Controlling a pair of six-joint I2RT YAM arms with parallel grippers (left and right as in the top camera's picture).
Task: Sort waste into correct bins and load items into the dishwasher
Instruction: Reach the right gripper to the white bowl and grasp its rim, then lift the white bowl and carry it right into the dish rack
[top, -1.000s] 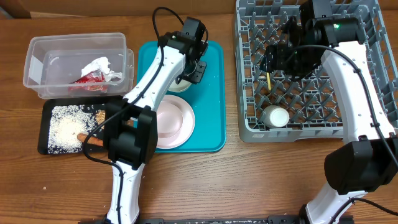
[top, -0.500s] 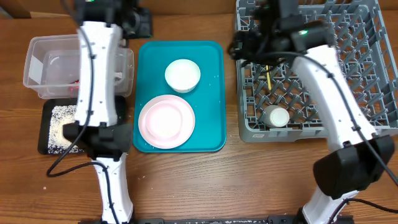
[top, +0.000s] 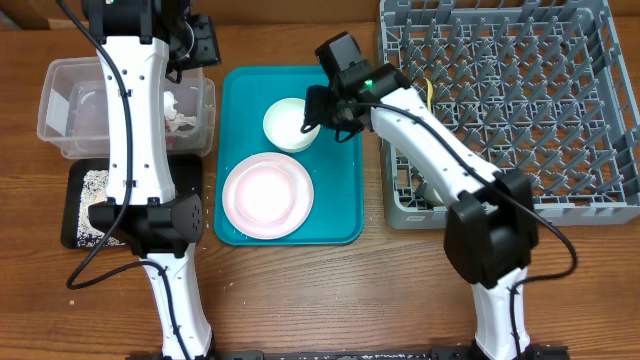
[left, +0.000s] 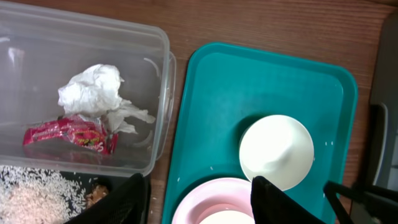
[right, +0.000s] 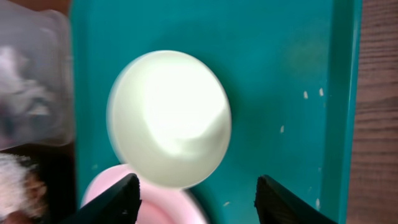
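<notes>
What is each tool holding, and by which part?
Nothing. The left tool and right tool are both open and empty; the white bowl lies ungripped.

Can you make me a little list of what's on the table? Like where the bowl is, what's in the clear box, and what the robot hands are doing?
white bowl: on the teal tray
pink plate: same tray, beside the bowl
clear tub: holds crumpled white paper and a red wrapper
black tray: holds white rice
dish rack: right of the teal tray, with a yellow spoon in it
right gripper: open, empty, above the bowl
left gripper: open, empty, high over the tub and tray
</notes>
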